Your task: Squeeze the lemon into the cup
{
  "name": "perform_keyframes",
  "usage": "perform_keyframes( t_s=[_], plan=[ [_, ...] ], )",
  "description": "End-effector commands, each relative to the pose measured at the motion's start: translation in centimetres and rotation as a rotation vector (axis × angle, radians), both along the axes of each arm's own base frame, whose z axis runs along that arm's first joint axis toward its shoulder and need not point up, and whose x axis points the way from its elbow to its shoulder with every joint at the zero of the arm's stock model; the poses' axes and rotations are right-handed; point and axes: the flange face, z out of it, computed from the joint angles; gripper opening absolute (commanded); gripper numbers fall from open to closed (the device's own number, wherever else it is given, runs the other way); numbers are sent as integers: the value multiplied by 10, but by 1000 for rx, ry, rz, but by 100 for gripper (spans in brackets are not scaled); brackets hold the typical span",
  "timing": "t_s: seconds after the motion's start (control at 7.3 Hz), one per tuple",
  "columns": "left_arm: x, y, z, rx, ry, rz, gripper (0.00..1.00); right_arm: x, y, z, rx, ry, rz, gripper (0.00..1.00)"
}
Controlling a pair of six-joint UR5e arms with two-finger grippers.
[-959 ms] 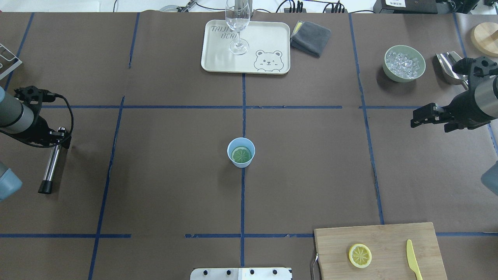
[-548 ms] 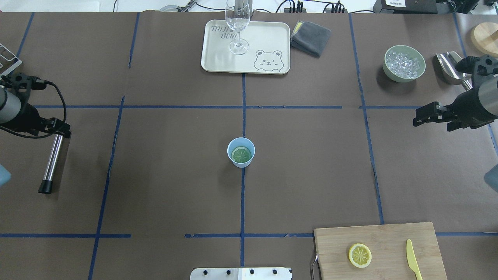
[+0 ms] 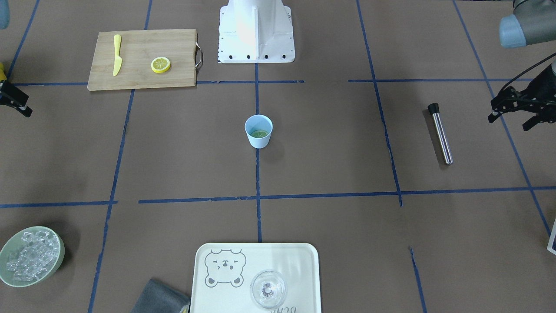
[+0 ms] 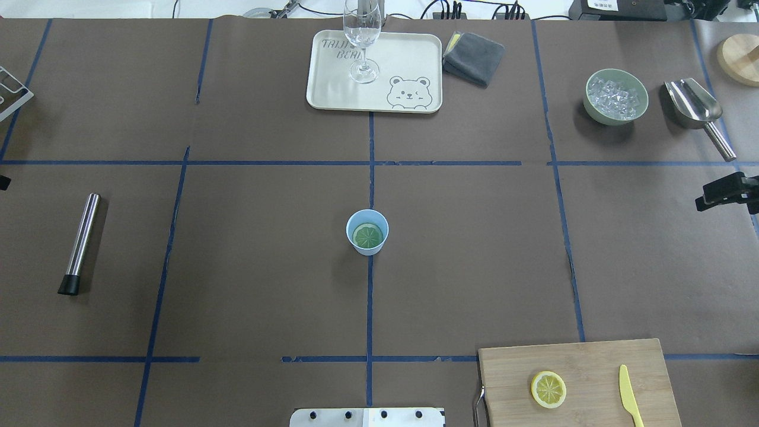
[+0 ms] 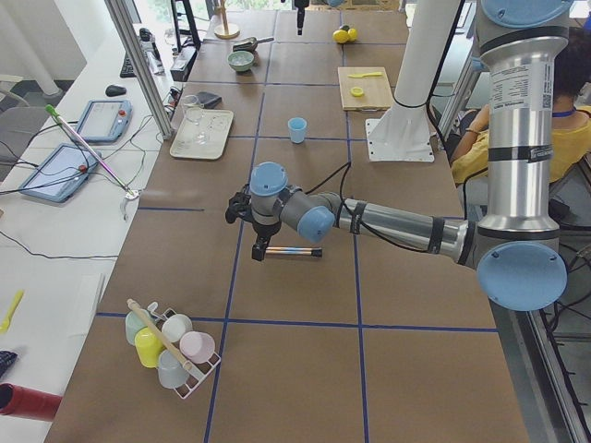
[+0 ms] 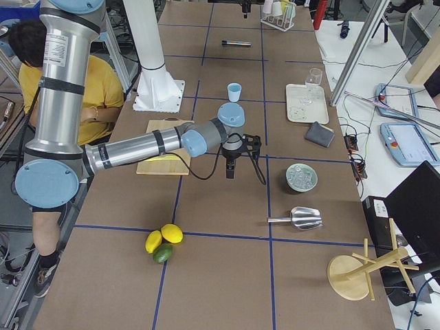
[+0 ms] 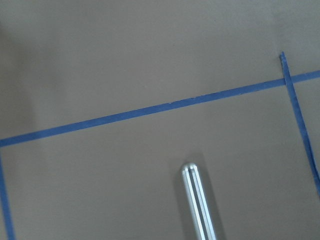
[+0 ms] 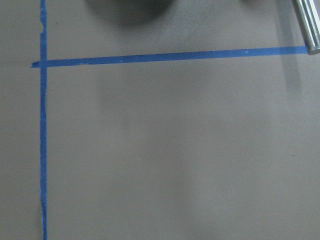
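Note:
The light-blue cup (image 4: 367, 232) stands upright at the table's centre, and it also shows in the front-facing view (image 3: 259, 130). A lemon slice (image 4: 367, 236) lies flat inside it and looks greenish through the cup. A second, yellow lemon slice (image 4: 548, 389) lies on the cutting board (image 4: 593, 362). My right gripper (image 4: 714, 198) is at the far right edge, far from the cup, empty and apparently open. My left gripper (image 3: 509, 122) is at the far left edge of the table, open and empty, beside the steel rod (image 3: 441, 134).
The steel rod (image 4: 80, 243) lies on the left. A yellow knife (image 4: 630, 394) lies on the board. At the back are a tray (image 4: 409, 53) with a wine glass (image 4: 362, 35), a grey cloth (image 4: 474, 57), a green bowl of ice (image 4: 615, 96) and a metal scoop (image 4: 694, 107).
Both arms have drawn back outward to the table's side edges. The left gripper has moved away from the rod's far end. The cup, slices and rod have not moved.

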Motion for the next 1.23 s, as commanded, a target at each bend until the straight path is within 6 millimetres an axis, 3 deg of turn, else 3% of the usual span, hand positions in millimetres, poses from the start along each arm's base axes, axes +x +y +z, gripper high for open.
perform_keyframes(
  t_s=[0.0, 0.27, 0.41, 0.69, 0.82, 0.96, 1.1],
  plan=[
    [-56, 1, 37, 37, -32, -8, 100, 57, -2, 44, 39, 6, -53, 100],
    [-61, 5, 47, -54, -21, 4, 100, 92, -2, 64, 51, 29, -83, 100],
    [-60, 8, 45, -88, 15, 14, 100, 97, 2, 72, 50, 35, -110, 100],
    [-112, 12, 28, -96, 18, -82, 100, 109, 5, 80, 58, 46, -188, 100],
    [-115, 17, 21, -77, 9, -88, 100, 111, 8, 80, 59, 47, -190, 100],
    [-116, 19, 30, -66, -15, -81, 100, 112, 7, 73, 82, 53, -187, 100],
    [-133, 20, -4, 51, -83, -100, 100, 112, 4, 58, 130, 53, -201, 100]
  ],
)
